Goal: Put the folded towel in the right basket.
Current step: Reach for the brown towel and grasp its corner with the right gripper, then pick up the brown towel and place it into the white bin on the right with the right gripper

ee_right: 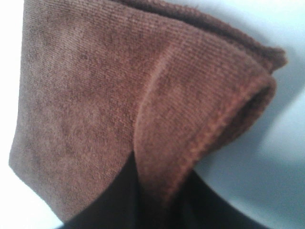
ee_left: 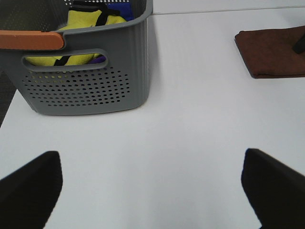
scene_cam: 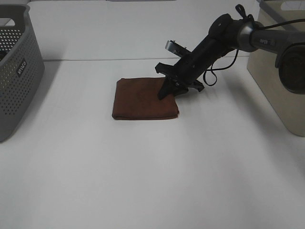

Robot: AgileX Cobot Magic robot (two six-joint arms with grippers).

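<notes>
The folded brown towel (scene_cam: 143, 98) lies flat on the white table near the middle; it also shows in the left wrist view (ee_left: 274, 50) and fills the right wrist view (ee_right: 109, 95). My right gripper (scene_cam: 167, 91) reaches in from the right and is at the towel's right edge. In the right wrist view a raised fold of the towel is pinched between its dark fingers (ee_right: 119, 200). The right basket (scene_cam: 279, 81) is beige and stands at the right table edge. My left gripper (ee_left: 152, 191) is open and empty over bare table, and out of the high view.
A grey perforated basket (scene_cam: 16, 71) stands at the far left; the left wrist view shows it (ee_left: 86, 86) holding yellow and blue cloth. The right arm's cable hangs beside the towel's far right corner.
</notes>
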